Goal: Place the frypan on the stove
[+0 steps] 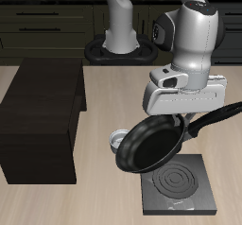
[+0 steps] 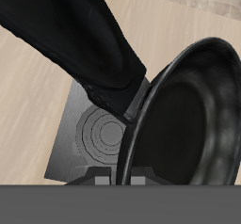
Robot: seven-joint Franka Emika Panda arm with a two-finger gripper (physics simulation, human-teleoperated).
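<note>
Above the table's front part, the gripper [image 1: 185, 121] is clamped on the rim of the frypan [image 1: 149, 144], holding it tilted in the air, clear of the surface. Stove [image 1: 178, 186] lies flat just below, near the front edge; a small metal bowl [image 1: 117, 141] sits partly hidden behind the pan, beside a dark cabinet [image 1: 40, 125].

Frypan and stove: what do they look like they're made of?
The frypan looks like black coated metal: smooth, with soft glossy highlights along its rim; the handle could be plastic. The stove looks like matte dark grey metal or glass-ceramic: flat, with paler concentric burner rings. It's a render, so both are guesses.
</note>
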